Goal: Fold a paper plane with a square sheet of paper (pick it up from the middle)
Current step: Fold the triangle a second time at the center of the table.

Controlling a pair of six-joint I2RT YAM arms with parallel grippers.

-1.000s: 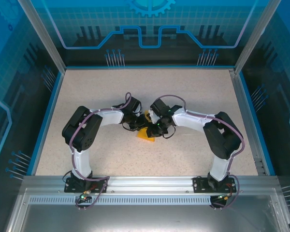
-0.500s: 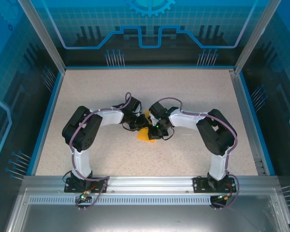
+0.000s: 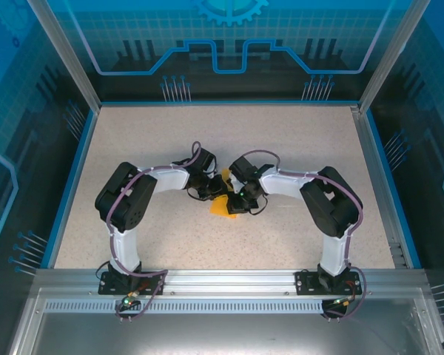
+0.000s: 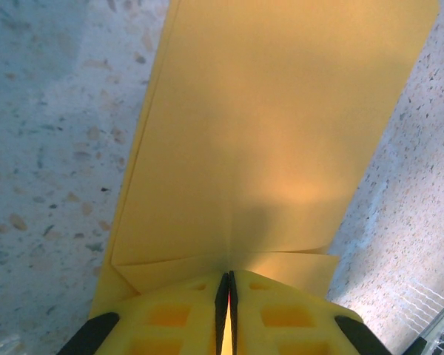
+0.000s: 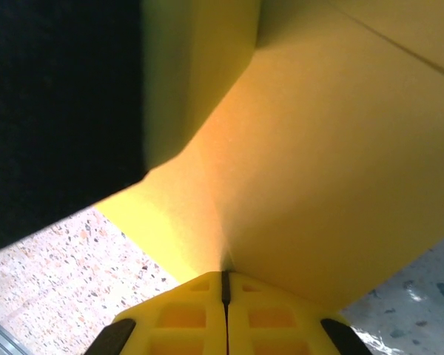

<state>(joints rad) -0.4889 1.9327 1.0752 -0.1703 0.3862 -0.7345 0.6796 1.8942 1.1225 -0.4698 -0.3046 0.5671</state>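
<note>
Grips the part-folded paper (image 3: 223,208) at mid-table (image 3: 133,148) with left gripper (image 4: 226,279) while the shut right gripper (image 5: 224,277) presses on top of it, right arm (image 3: 296,181) tucked nearer than a second ago, likely tightening a mid-task fold.

Top camera looks down on the counter (image 3: 296,148) from the near side; both wrist cameras hug one orange paper (image 4: 266,133).

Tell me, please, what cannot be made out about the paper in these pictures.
- Top view: orange paper tiny, mostly under the arms; folds unreadable.
- Left wrist: far end cut off at top edge, beyond left claw.
- Right wrist: dark blur hides upper left, above right claw.
</note>
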